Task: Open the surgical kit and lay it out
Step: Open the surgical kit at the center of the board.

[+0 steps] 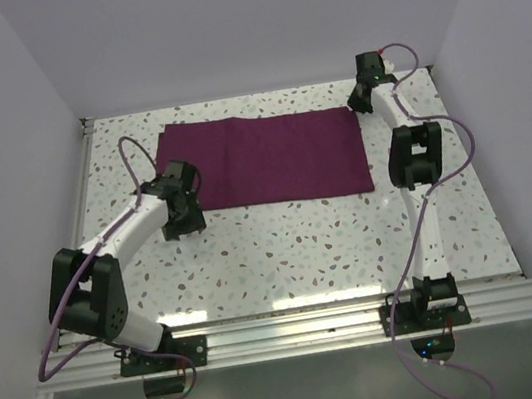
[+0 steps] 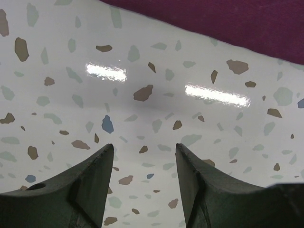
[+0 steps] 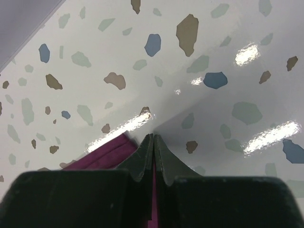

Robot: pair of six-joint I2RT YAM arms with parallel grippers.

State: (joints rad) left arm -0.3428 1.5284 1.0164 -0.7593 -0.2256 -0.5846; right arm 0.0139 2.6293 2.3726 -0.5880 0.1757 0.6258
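Cloth wrap (image 1: 265,159), from above, lies folded flat; we judge unfolding barely begun. Left wrist: left claw (image 2: 144,149) stands apart over bare table (image 2: 57,95), wrap edge just ahead. Right wrist: right claw (image 3: 153,138) is clamped on the wrap's corner, wall (image 3: 19,19) close ahead; the next move calls for lifting it backward, toward open table.

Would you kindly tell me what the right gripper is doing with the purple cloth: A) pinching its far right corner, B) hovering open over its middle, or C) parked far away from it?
A: the right gripper is closed at the corner of the purple cloth, with a sliver of purple showing between its jaws.
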